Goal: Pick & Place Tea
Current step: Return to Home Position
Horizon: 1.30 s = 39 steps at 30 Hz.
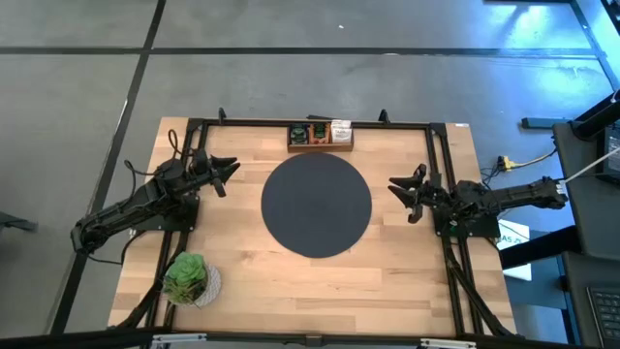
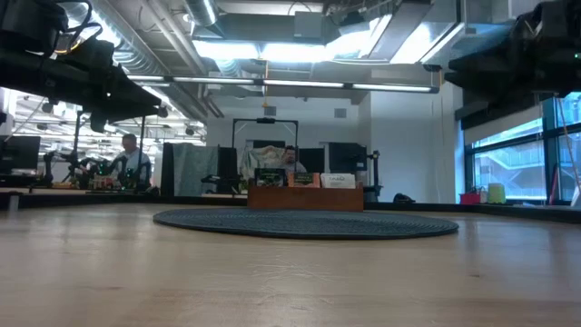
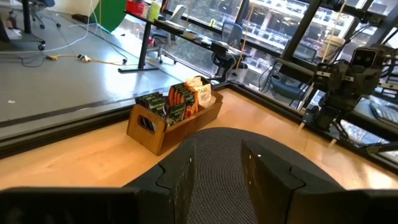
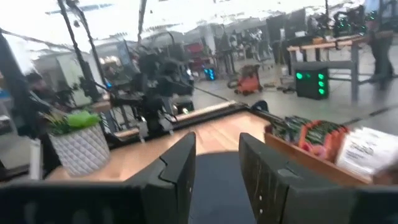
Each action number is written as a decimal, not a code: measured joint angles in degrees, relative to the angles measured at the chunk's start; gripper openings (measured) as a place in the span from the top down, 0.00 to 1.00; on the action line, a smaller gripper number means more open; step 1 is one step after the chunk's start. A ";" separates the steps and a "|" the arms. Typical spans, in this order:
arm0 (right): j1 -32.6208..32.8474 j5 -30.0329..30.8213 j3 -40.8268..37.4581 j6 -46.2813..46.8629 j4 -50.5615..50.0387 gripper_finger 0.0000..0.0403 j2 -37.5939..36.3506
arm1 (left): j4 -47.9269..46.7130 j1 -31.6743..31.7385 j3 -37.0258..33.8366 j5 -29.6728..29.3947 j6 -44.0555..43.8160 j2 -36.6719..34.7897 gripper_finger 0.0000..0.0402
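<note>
Round mat [image 1: 316,206], potted plant [image 1: 186,275], wooden table [image 1: 407,281]

Mat [image 1: 316,206] lies flat and bare, so table middle is open passage between my left gripper [image 1: 231,177] and my right gripper [image 1: 399,192], both beside mat, fingers apart. Wooden organizer [image 1: 320,147] with upright tea [image 3: 181,102] blocks far edge. Potted plant [image 1: 186,274] blocks near left corner.
</note>
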 joint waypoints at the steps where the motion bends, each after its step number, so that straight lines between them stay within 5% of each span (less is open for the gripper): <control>1: -0.01 0.50 0.01 -0.10 -0.89 0.69 -0.09 | 0.00 0.00 0.00 0.00 0.46 0.00 0.68; 11: -0.01 1.95 0.02 -1.29 -13.88 0.69 -1.07 | 0.00 0.00 0.00 0.00 3.09 0.00 0.68; 39: -0.01 1.75 0.07 -5.80 -13.69 0.69 -0.54 | 0.02 0.00 0.00 0.00 4.42 0.00 0.68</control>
